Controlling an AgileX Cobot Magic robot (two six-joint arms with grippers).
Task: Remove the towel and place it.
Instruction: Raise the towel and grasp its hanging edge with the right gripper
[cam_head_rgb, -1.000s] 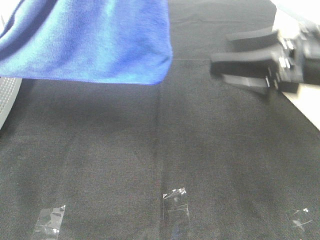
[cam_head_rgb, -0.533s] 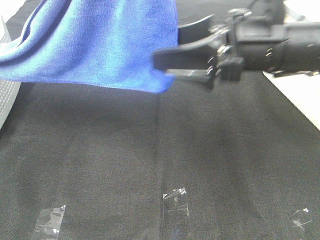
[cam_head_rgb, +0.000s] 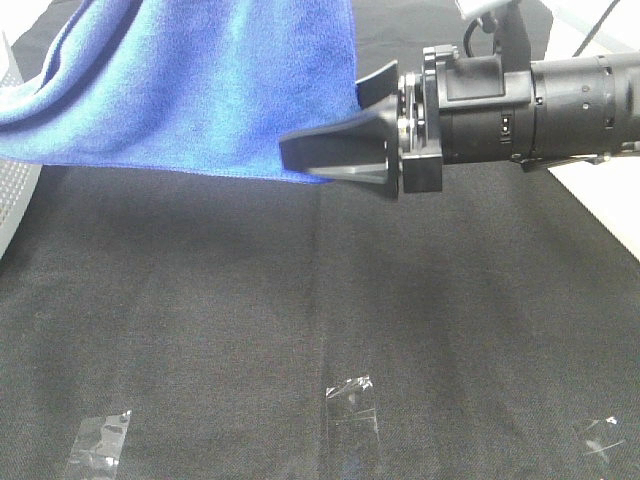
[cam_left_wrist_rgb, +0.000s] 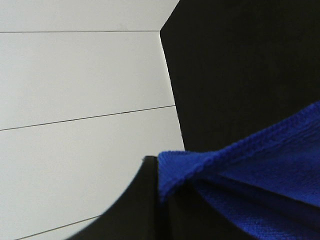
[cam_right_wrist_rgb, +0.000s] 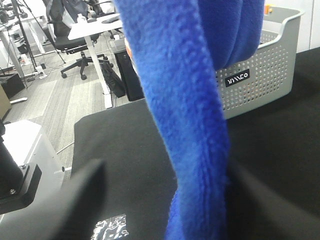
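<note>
The bright blue towel (cam_head_rgb: 210, 80) hangs lifted above the black table cloth (cam_head_rgb: 300, 300) at the back left. My right gripper (cam_head_rgb: 325, 118) reaches in from the right, open, with its two fingers on either side of the towel's lower right corner. In the right wrist view the towel's hemmed edge (cam_right_wrist_rgb: 190, 115) hangs between the open fingers (cam_right_wrist_rgb: 82, 200). In the left wrist view a towel edge (cam_left_wrist_rgb: 200, 165) is pinched against a dark finger (cam_left_wrist_rgb: 135, 205) of my left gripper. The left gripper is out of the exterior view.
A grey perforated basket (cam_right_wrist_rgb: 265, 80) stands on the cloth behind the towel; its wall shows at the exterior view's left edge (cam_head_rgb: 12, 190). Clear tape pieces (cam_head_rgb: 352, 395) lie on the near cloth. The white table edge (cam_head_rgb: 600, 200) runs along the right.
My right gripper has swept left from the right edge to the towel's lower right corner and now straddles it. The towel's corner is still at about the same height.
</note>
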